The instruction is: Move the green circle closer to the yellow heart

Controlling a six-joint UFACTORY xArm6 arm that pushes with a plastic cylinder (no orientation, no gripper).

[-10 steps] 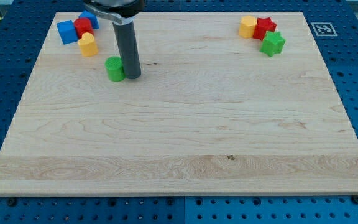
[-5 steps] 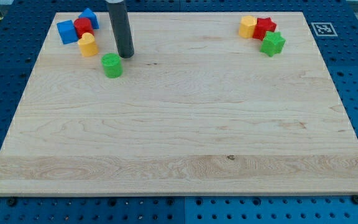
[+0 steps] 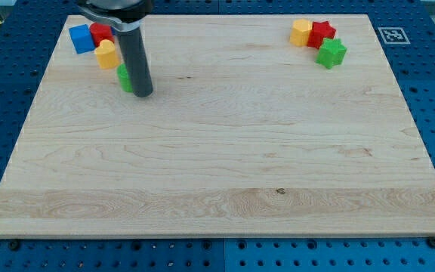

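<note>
Inspection of the board (image 3: 217, 151), 1 camera view. The arm carries no gripper and no fingers, so nothing is grasped or released; contact is by the rod alone.

My tip (image 3: 143, 94) is down on the board near the top-left corner. It sits at the view's right and lower side of the green circle (image 3: 124, 78), touching or nearly touching it; the rod hides the right part of that block, so only the rest of the green shows on its left, and its shape cannot be confirmed here.

The yellow heart (image 3: 106, 54) stands just up and to the view's left of the green circle, close but with a narrow gap visible. Behind it, nearer the top edge, are a red block (image 3: 100, 33) and a blue block (image 3: 82, 38), the blue one nearest the left edge.

Judgement: the tip is placed on the far side of the green circle from the yellow heart, which suits a push toward the top-left. The task appears nearly complete. Risk: a further push may drive the circle into the heart and disturb the group behind it.

Near the top-right corner, well apart, 3 blocks cluster: a yellow block (image 3: 301, 32), a red star (image 3: 322, 33) and a green star (image 3: 331, 53).
</note>
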